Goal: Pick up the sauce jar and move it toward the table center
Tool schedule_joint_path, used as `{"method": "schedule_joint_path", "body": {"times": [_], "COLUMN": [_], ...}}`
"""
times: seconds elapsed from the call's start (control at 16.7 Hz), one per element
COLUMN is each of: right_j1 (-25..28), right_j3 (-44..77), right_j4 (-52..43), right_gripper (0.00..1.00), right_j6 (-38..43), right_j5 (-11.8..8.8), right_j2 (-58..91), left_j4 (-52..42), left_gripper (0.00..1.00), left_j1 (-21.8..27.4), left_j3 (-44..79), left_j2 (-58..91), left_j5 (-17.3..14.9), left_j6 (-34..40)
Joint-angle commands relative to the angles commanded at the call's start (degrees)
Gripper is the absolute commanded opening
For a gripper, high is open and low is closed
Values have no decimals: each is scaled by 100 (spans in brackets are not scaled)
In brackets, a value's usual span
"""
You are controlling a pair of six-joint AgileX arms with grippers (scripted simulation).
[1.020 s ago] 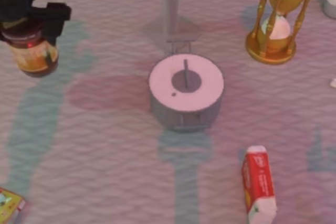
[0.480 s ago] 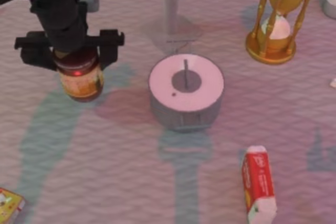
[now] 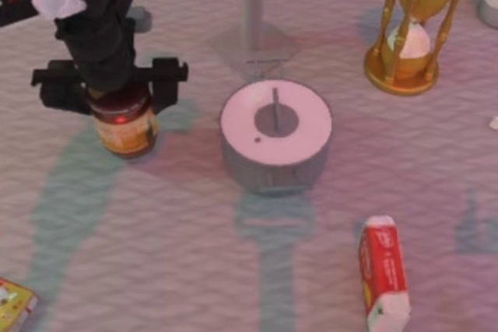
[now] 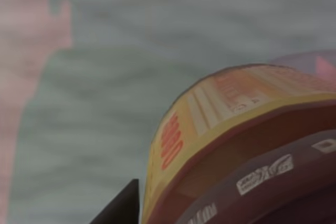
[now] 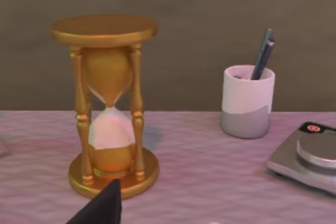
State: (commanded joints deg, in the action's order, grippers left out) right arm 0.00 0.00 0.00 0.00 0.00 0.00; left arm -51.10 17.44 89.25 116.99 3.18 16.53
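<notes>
The sauce jar (image 3: 124, 124), with its dark lid, red-brown contents and yellow-orange label, is held upright left of the table's middle, its base still above the cloth. My left gripper (image 3: 109, 87) comes down over it from the back and is shut on the lid end. In the left wrist view the sauce jar (image 4: 231, 145) fills the near field, with one dark fingertip (image 4: 123, 208) beside the label. The pink-lilac cloth (image 3: 179, 200) of the table center lies to the jar's right. My right gripper is outside the top view.
A round white-topped grey cylinder (image 3: 276, 136) sits mid-table, with a grey stand (image 3: 253, 21) behind it. A gold hourglass (image 3: 420, 25) stands at back right and a red and white carton (image 3: 383, 270) lies at front right. A pen cup (image 5: 247, 100) and a scale (image 5: 310, 156) stand near the hourglass.
My left gripper carried the jar from the far left edge toward the middle, then lowered it slightly in the last half second. Nothing else moved.
</notes>
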Motion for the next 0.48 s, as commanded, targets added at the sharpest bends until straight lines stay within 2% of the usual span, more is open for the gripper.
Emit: {"method": "schedule_joint_path", "body": {"times": [0.36,0.48], "right_j1": [0,0], "right_j3": [0,0], "right_j4": [0,0], "right_gripper": [100,100], "right_j6": [0,0], "right_j5": [0,0], "right_j2": [0,0], "left_j4": [368,368], "left_gripper": [0,15], "left_j1": [-6,-6], "left_j3": [-232,-232], "left_j2": [148,148], "left_j5": [-8,-8], "left_j6": [-1,-1]}}
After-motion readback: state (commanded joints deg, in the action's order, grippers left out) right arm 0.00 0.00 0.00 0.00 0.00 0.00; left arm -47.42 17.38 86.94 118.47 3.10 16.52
